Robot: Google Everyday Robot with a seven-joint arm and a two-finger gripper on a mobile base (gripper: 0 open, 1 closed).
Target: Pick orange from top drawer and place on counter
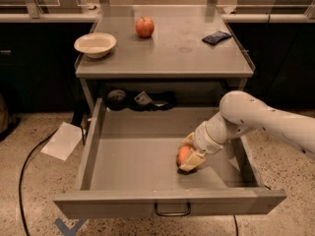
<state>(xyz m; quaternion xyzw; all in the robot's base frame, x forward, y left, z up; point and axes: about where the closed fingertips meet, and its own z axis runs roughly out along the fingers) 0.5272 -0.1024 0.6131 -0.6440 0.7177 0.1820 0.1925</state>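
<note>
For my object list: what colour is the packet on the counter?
Dark blue packet, camera view; gripper in the drawer, at the orange.

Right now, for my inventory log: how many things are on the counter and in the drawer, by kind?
Fruit: 2 (apple on the counter, orange in the top drawer, at the gripper)
Bowl: 1
Packet: 1
Total: 4

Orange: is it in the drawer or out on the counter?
In: the orange, with the gripper at it, lies inside the top drawer.
</note>
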